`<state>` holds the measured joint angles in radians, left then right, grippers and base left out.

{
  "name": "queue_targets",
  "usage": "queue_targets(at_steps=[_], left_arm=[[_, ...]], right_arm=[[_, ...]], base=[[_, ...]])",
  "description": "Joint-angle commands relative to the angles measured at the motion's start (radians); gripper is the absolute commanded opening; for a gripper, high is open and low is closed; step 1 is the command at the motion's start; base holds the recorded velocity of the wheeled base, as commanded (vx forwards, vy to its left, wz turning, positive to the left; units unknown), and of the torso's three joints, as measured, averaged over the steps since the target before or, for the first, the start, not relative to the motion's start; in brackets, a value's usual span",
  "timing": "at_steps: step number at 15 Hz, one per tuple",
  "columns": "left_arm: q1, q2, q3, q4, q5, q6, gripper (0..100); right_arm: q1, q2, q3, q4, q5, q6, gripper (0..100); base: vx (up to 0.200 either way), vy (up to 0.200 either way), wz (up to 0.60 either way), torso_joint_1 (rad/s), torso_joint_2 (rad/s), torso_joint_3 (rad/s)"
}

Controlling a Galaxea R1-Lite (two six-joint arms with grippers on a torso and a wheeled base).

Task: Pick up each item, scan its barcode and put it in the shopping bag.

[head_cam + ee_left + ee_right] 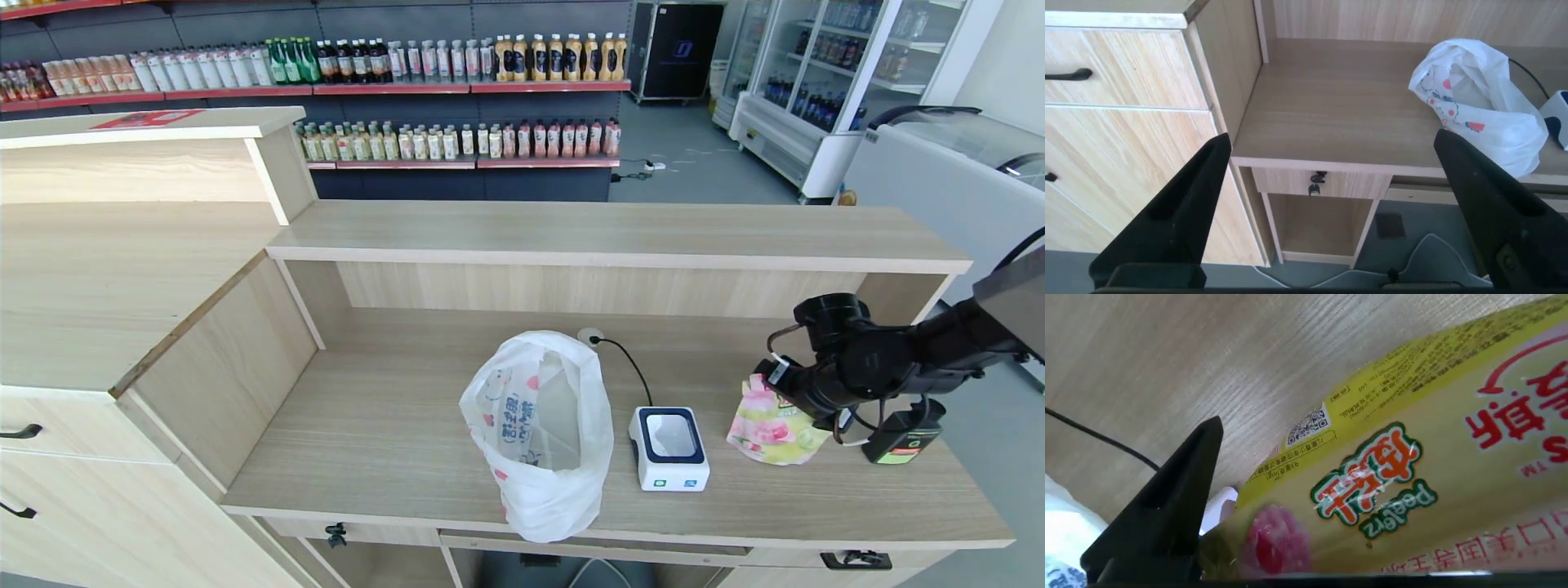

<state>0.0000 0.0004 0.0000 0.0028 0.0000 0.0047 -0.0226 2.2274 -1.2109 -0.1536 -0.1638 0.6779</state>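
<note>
A yellow and pink snack pouch [771, 426] stands tilted on the counter's right part, its top under my right gripper [788, 384], which is open around it. Close up, the pouch [1413, 482] lies against one dark finger [1167, 514]. A white barcode scanner [668, 447] sits just left of the pouch. The white printed shopping bag [539, 433] stands open left of the scanner. My left gripper [1331, 212] hangs open and holds nothing, in front of and below the counter's front edge, with the bag [1478, 98] off to one side.
A small dark bottle with a green label [902, 437] stands right of the pouch, near the counter's [367, 425] right end. The scanner's black cable [624, 363] runs to the back wall. A raised wooden shelf borders the back, a side panel the left. A keyed drawer [1319, 181] sits underneath.
</note>
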Motion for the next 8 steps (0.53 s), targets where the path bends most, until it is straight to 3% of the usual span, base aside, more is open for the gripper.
queue_targets(at_steps=[1, 5, 6, 8], left_arm=[[0.000, 0.000, 0.000, 0.000, 0.000, 0.000, 100], [0.000, 0.000, 0.000, 0.000, 0.000, 0.000, 100], [0.000, 0.000, 0.000, 0.000, 0.000, 0.000, 100], [0.000, 0.000, 0.000, 0.000, 0.000, 0.000, 100]], right_arm=[[0.000, 0.046, 0.031, -0.030, 0.001, -0.024, 100], [0.007, 0.041, 0.136, -0.222, 0.004, -0.096, 100], [0.007, 0.038, 0.155, -0.253, 0.006, -0.116, 0], [0.003, 0.034, 0.203, -0.277, 0.004, -0.247, 0]], base=[[0.000, 0.000, 0.00, 0.000, 0.00, 0.000], [0.000, 0.000, 0.00, 0.000, 0.00, 0.000], [0.000, 0.000, 0.00, 0.000, 0.00, 0.000], [0.000, 0.000, 0.00, 0.000, 0.00, 0.000]])
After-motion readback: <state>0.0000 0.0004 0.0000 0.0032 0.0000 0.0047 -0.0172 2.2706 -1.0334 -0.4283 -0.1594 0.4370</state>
